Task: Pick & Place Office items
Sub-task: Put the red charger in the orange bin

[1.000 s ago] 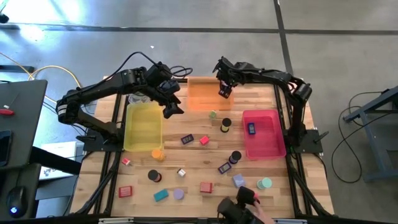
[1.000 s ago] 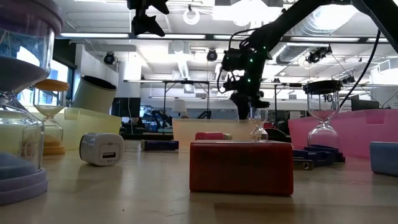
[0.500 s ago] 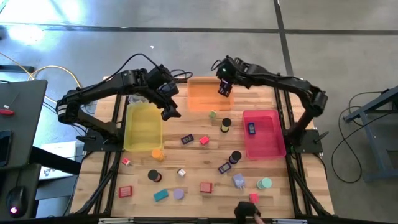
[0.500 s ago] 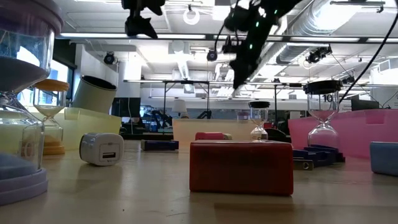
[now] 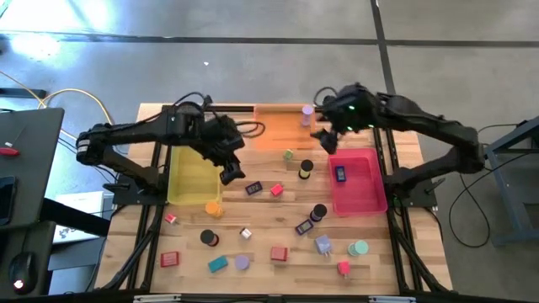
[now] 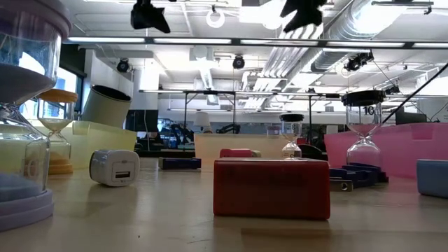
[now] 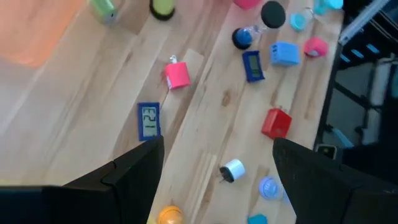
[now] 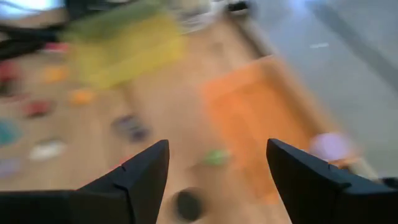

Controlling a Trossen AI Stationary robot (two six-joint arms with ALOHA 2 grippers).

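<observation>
Office items lie scattered over the counter, mostly from centre toward six o'clock in the high view: little red, teal and blue blocks, small clocks, hourglass-like cylinders. One dark-blue piece already sits in the pink tray at three o'clock; one lavender piece in the orange tray at twelve. Yellow tray at nine o'clock.

Left gripper hovers just off the yellow tray's three-o'clock edge, jaws apart and empty, looking down on a small blue clock and a pink block. Right gripper hangs between the orange and pink trays, jaws likewise apart, nothing held.

Best next, by judgement: pick one piece standing well apart from its neighbours, such as the blue clock; centre over it, turn the wrist so the jaws span its narrow sides, descend straight, close only when low enough to avoid nudging the pink block.

Hard to make out: right wrist view smeared, pieces there only blobs. Low view cuts both grippers off at its upper edge. Which tray suits which piece cannot be told.
</observation>
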